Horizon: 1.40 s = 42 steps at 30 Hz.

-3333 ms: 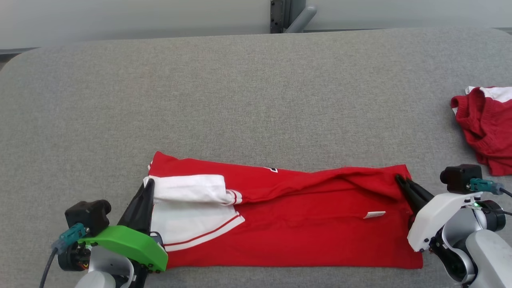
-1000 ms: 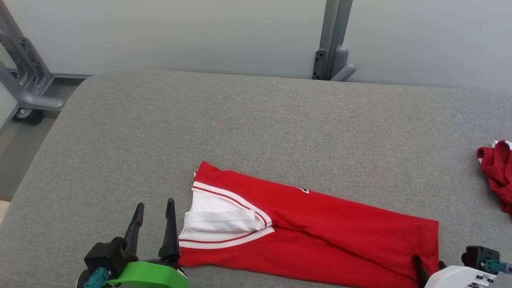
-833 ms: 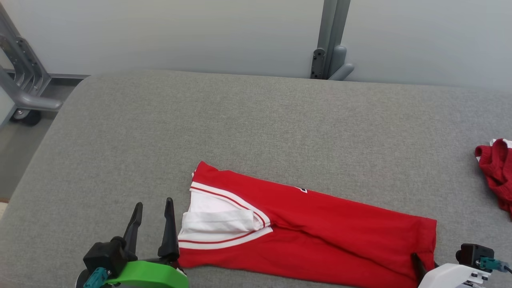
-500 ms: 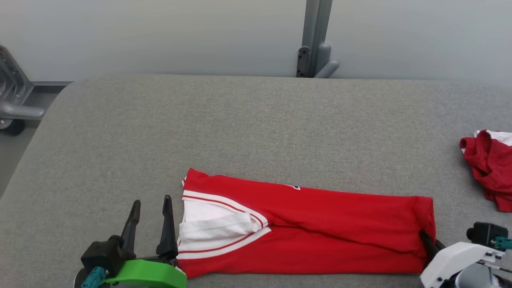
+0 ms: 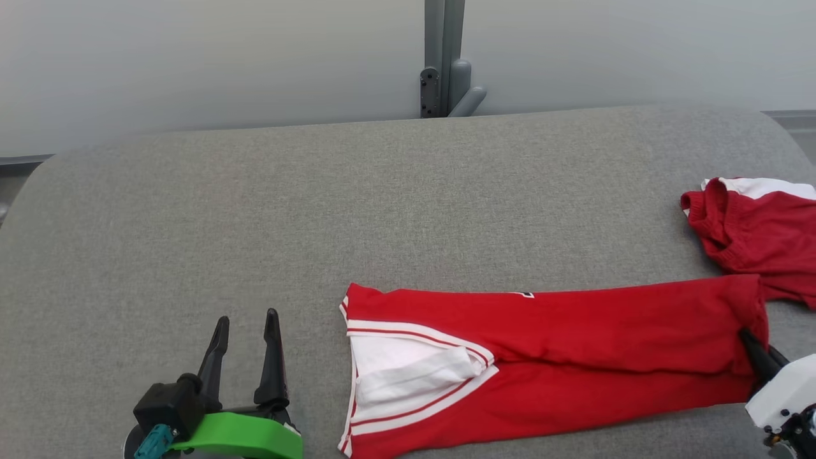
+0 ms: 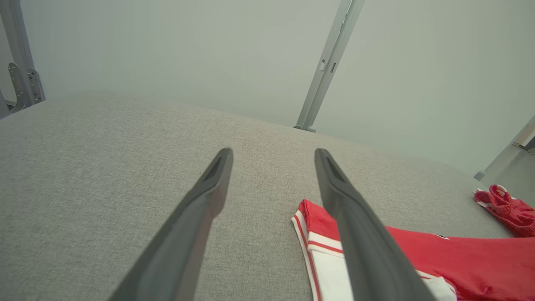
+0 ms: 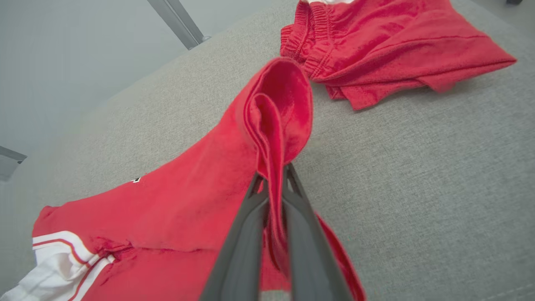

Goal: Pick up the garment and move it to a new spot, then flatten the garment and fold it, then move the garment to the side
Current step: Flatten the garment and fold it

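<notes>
The garment (image 5: 574, 344) is a red piece with white, red-striped trim at its left end, folded into a long band on the grey table (image 5: 255, 210). My right gripper (image 5: 755, 350) is shut on its right end. In the right wrist view the fingertips (image 7: 273, 177) pinch a raised fold of the red cloth (image 7: 276, 108). My left gripper (image 5: 246, 315) is held open above the table, a little left of the garment's trimmed end and apart from it. In the left wrist view nothing lies between the open left gripper's (image 6: 272, 151) fingers, and the garment (image 6: 418, 255) shows at the lower right.
A second red garment (image 5: 758, 229) with a white band lies crumpled at the table's right edge, right against the held end (image 7: 388, 46). A grey post (image 5: 443, 57) stands behind the table's far edge. Bare grey table stretches to the left and back.
The head view has swung. The garment has slid to the right, away from my left gripper, and its right end now reaches the second red garment. The left gripper stays open.
</notes>
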Tool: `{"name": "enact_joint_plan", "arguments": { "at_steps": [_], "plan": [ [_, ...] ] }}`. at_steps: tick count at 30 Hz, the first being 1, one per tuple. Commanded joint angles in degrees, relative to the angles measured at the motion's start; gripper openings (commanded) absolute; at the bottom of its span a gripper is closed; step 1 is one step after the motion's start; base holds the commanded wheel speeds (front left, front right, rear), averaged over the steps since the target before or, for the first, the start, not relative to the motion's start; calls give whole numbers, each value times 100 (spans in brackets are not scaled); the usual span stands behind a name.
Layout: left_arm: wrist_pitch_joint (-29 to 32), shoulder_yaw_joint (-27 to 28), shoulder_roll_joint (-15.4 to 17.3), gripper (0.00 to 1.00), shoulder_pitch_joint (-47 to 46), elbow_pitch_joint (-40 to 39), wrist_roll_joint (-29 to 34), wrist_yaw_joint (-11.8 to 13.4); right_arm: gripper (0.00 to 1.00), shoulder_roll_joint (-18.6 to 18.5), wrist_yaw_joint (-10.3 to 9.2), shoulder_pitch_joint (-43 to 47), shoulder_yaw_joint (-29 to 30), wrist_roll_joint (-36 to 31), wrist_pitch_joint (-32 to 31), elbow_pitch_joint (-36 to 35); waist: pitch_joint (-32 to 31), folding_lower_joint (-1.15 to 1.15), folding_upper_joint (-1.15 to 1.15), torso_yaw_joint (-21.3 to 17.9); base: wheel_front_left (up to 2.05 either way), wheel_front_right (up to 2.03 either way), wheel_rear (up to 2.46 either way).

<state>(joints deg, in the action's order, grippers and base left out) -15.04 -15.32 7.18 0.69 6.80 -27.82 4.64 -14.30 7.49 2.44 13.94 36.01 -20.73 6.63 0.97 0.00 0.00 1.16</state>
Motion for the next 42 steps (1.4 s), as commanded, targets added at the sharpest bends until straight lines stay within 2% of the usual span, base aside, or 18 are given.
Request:
{"name": "enact_joint_plan", "arguments": {
  "at_steps": [1, 11, 16, 19, 24, 33, 42],
  "plan": [
    [-14, 20, -7, 100, -25, 16, 51, -21, 0, 80, -1, 37, -13, 102, -65, -77, 25, 0, 0, -49, 0, 0, 0],
    [-15, 31, -74, 100, -117, 149, 116, -131, 0, 649, 0, 122, -728, 929, -458, -1289, 31, 0, 0, 33, 0, 0, 0],
    [-15, 40, -85, 100, -153, 175, 143, -168, 0, 853, 0, 116, -1409, 1097, -493, -1737, 18, 0, 0, 161, 0, 0, 0],
    [-16, 38, -91, 100, -177, 194, 161, -170, 0, 955, 0, 14, -1893, 1175, -469, -1743, 16, 0, 0, 259, 0, 0, 0],
    [-15, 12, -126, 100, -210, 221, 155, -199, 0, 1072, 0, -249, -2567, 1242, -220, -1365, 36, 0, 0, 457, 0, 0, 0],
    [-15, -26, -185, 100, -306, 288, 178, -253, 0, 1137, 1, -893, -3447, 1716, 520, -180, 73, 0, 0, 922, 0, 0, 0],
    [-15, -32, -232, 100, -280, 354, 215, -305, 0, 1134, 0, -1387, -3923, 2048, 1081, 1023, 40, 0, 0, 1229, 0, 0, 0]
  ]
}}
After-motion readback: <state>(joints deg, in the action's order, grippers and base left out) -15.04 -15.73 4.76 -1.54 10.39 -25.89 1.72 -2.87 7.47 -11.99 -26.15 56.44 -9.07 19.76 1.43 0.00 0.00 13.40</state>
